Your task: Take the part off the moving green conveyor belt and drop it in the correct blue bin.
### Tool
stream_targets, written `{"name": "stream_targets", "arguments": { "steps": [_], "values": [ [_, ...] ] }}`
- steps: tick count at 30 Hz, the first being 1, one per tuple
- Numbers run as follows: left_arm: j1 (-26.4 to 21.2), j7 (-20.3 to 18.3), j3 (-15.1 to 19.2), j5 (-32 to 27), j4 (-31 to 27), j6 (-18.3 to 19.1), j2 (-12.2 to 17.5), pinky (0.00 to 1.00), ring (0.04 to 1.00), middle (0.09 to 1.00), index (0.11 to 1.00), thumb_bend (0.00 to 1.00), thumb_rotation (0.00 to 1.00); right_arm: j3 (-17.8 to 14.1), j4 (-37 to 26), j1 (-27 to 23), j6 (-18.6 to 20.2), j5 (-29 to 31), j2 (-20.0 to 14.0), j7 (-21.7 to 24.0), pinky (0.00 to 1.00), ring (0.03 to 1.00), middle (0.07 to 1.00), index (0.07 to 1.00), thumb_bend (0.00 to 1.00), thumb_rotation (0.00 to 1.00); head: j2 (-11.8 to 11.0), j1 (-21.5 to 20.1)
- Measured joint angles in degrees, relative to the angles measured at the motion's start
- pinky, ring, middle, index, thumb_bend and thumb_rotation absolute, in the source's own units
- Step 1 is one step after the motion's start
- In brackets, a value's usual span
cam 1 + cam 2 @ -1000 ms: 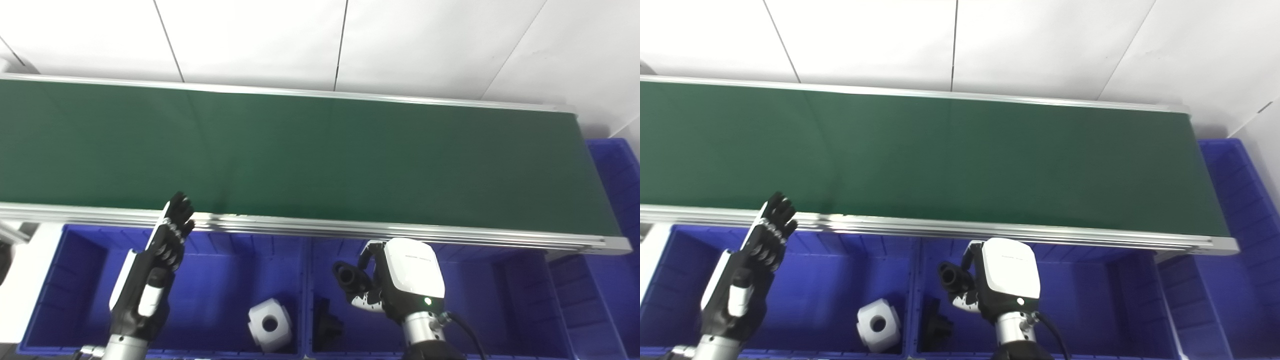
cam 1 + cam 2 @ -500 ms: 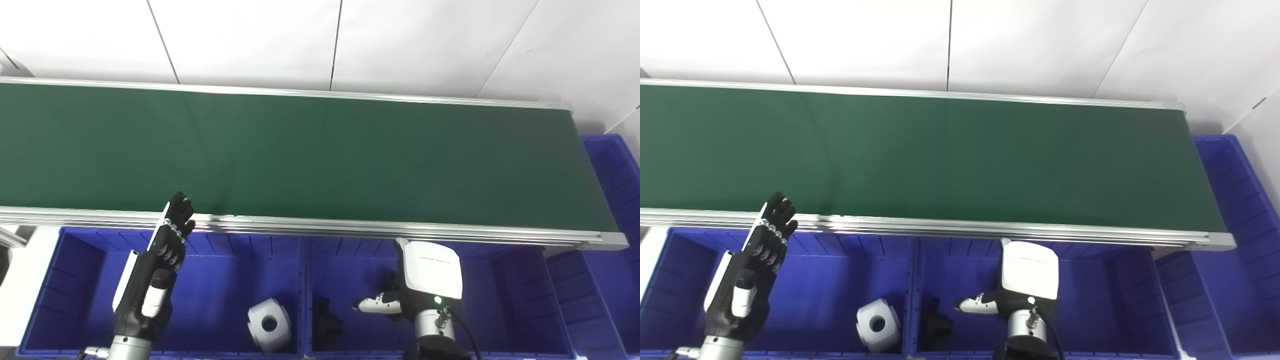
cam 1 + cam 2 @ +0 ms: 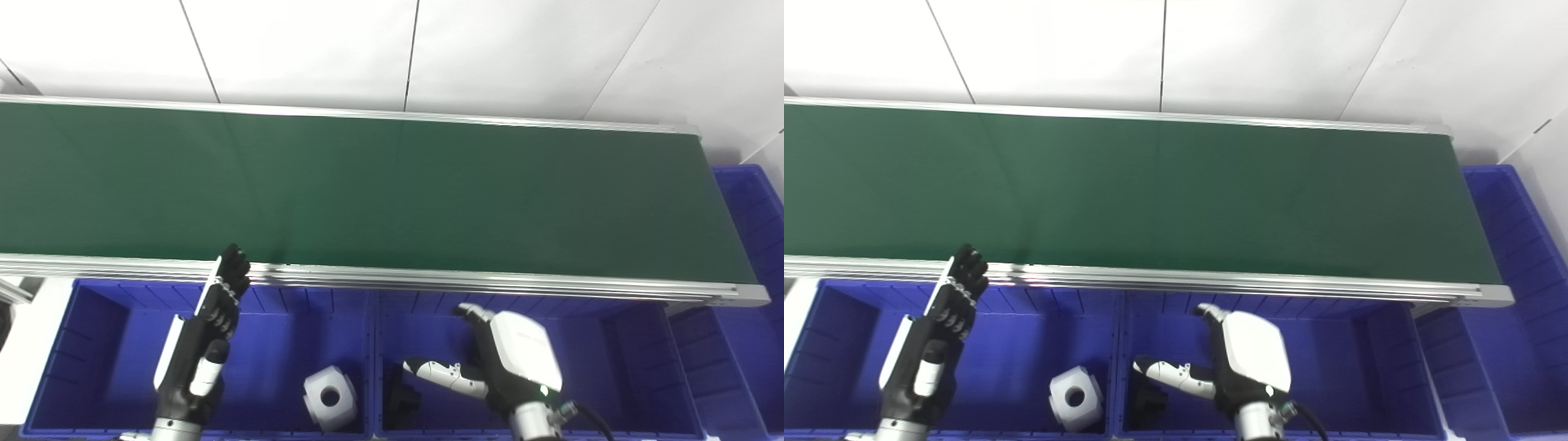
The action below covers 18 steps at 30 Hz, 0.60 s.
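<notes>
With the black part [image 3: 401, 398] lying in the middle blue bin [image 3: 643, 343] beneath the spread, empty right hand [image 3: 490, 367], the drop is judged complete; another part must be awaited on the bare green conveyor belt [image 3: 392, 190], with the left hand [image 3: 205, 331] held open-fingered.

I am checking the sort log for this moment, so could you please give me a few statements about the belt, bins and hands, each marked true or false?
1. A part is riding on the belt. False: the belt shows no part.
2. The white part lies in the left bin. True.
3. The right hand is shut on a black part. False: it is open and holds nothing, over the middle bin.
4. A black part lies in the middle bin. True.
5. The left hand rests flat on the belt. False: it is open and upright over the left bin, its fingertips up at the belt's near rail.
</notes>
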Motion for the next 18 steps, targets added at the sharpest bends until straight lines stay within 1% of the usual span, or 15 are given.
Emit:
{"name": "stream_targets", "arguments": {
  "steps": [2, 3, 5, 6, 7, 9, 10, 13, 14, 15, 17, 18],
  "values": [
    [0.18, 0.09, -0.03, 1.04, 0.09, 0.01, 0.02, 1.0, 0.985, 1.0, 1.0, 0.82, 0.89, -0.08, 0.28, 1.92, -1.45, 7.31, -0.06, -2.08, 0.69, 0.761, 0.794, 0.784, 0.79, 1.0, -0.18, 0.27],
    [0.39, 0.21, 0.01, 1.64, 0.09, 0.01, 0.0, 1.0, 0.985, 1.0, 1.0, 0.82, 0.89, -0.44, 1.18, 2.17, -3.35, 11.71, -0.03, -3.41, 0.69, 0.761, 0.795, 0.782, 0.8, 1.0, -0.18, 0.27],
    [0.56, 0.24, -0.06, 3.1, 0.08, 0.04, 0.01, 1.0, 0.986, 1.0, 1.0, 0.82, 0.89, -0.74, 3.12, 2.13, -7.98, 18.66, -0.06, -6.8, 0.71, 0.777, 0.802, 0.782, 0.82, 1.0, -1.23, 1.05],
    [0.61, 0.24, -0.13, 3.9, 0.09, 0.06, 0.0, 1.0, 0.986, 1.0, 1.0, 0.82, 0.89, -0.85, 4.33, 2.12, -10.6, 21.85, -0.13, -8.45, 0.72, 0.782, 0.804, 0.783, 0.83, 1.0, -1.23, 1.06],
    [0.71, 0.24, -0.17, 4.56, 0.07, 0.1, -0.01, 1.0, 0.99, 1.0, 1.0, 0.83, 0.88, -0.86, 5.65, 2.17, -13.35, 24.55, -0.36, -10.1, 0.72, 0.786, 0.811, 0.788, 0.85, 1.0, -1.23, 1.06],
    [1.02, 0.28, -0.19, 5.92, 0.04, 0.27, -0.01, 1.0, 0.994, 1.0, 1.0, 0.86, 0.88, -0.9, 9.48, 2.27, -18.67, 29.75, -0.86, -13.0, 0.73, 0.802, 0.833, 0.811, 0.9, 1.0, -2.02, 1.67],
    [1.2, 0.29, -0.22, 6.49, -0.02, 0.3, -0.01, 0.99, 0.993, 1.0, 1.0, 0.86, 0.89, -0.89, 11.06, 2.35, -20.89, 32.04, -0.93, -14.13, 0.74, 0.811, 0.844, 0.823, 0.9, 1.0, -2.46, 2.11],
    [1.83, 0.63, -0.5, 8.75, -0.42, 0.28, -0.17, 1.0, 0.997, 1.0, 1.0, 0.87, 0.89, -0.7, 17.29, 2.81, -28.05, 38.84, -0.88, -17.16, 0.76, 0.826, 0.853, 0.842, 0.91, 1.0, -2.73, 2.29],
    [2.09, 0.84, -0.58, 9.23, -0.63, 0.27, -0.35, 1.0, 0.998, 1.0, 1.0, 0.88, 0.9, -0.49, 18.56, 3.11, -30.03, 40.83, -0.9, -17.73, 0.79, 0.844, 0.867, 0.856, 0.91, 1.0, -2.73, 2.29],
    [2.36, 1.17, -0.64, 9.87, -0.84, 0.23, -0.6, 1.0, 0.998, 1.0, 1.0, 0.88, 0.9, -0.34, 19.6, 3.39, -32.31, 42.68, -0.91, -18.25, 0.8, 0.85, 0.872, 0.861, 0.92, 1.0, -2.9, 2.37],
    [2.86, 1.63, -0.74, 10.94, -1.12, -0.17, -1.34, 1.0, 0.999, 1.0, 1.0, 0.89, 0.91, -0.08, 20.74, 3.57, -36.39, 45.53, -1.04, -19.05, 0.87, 0.889, 0.908, 0.899, 0.93, 1.0, -2.9, 2.38],
    [2.98, 2.01, -0.93, 11.2, -1.25, -0.41, -1.67, 1.0, 1.0, 1.0, 1.0, 0.89, 0.91, 0.01, 20.87, 3.53, -38.41, 46.6, -1.1, -19.36, 0.88, 0.892, 0.911, 0.902, 0.93, 1.0, -2.9, 2.38]
  ]
}}
